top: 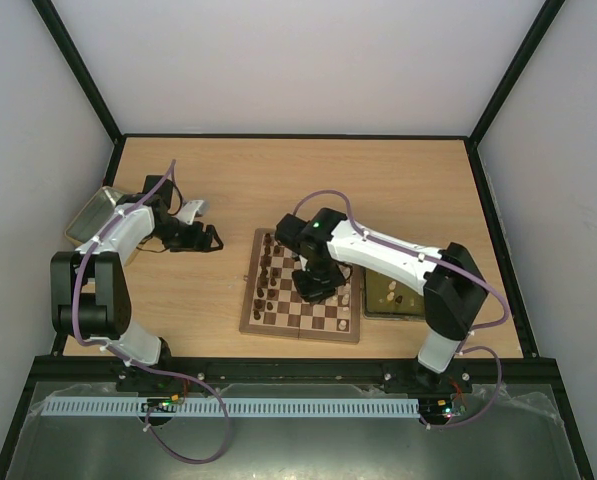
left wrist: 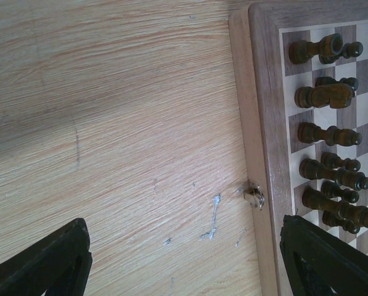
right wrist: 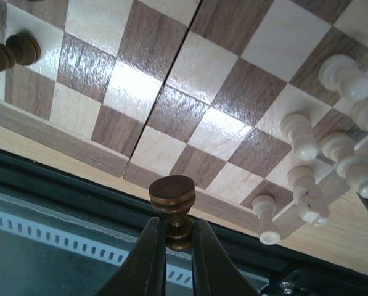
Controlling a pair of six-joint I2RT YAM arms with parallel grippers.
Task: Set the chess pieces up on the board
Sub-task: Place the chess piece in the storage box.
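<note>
The chessboard lies in the middle of the table. Dark brown pieces stand along its left side and a few cream pieces on its right. My right gripper hovers over the board, shut on a dark brown piece held by its neck, base outward, above the board's near half. Cream pieces lie and stand to its right. My left gripper is open and empty over bare table left of the board. Dark pieces show in the left wrist view.
A grey metal tray sits at the far left. A yellowish tray holding a few pieces lies against the board's right side. A small metal latch sticks out of the board's left edge. The table's front rail runs below.
</note>
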